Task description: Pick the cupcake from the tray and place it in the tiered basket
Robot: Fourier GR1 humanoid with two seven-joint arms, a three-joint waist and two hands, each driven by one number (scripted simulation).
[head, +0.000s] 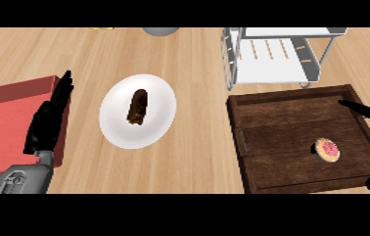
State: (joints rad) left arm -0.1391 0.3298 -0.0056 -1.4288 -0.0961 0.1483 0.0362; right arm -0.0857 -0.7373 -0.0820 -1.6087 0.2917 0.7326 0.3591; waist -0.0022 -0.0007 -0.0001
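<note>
Head view, steeply down onto a wooden bench (195, 132). Dark wooden tray (289, 112) at the right, with the cupcake (327, 150) lying tipped on its side a little right of the tray's middle, pink top facing right, touched by nothing. White tiered basket (278, 56) with a metal frame just beyond the tray, toward the far edge. White plate (119, 127) at the centre, well apart from the tray, carrying a dark brown pastry (138, 106) laid lengthwise. Red open tray at the left edge. Left hand (47, 122) over that red tray, fingers (65, 85) straight and released, pointing away, holding nothing; grey forearm entering from the lower left corner. Right hand (356, 106) only a black sliver at the right edge, over the tray's far right corner, apart from the cupcake; impossible to tell whether released or clenched. Grey round thing (160, 31) and a small yellow thing (102, 28) cut off at the far edge.
</note>
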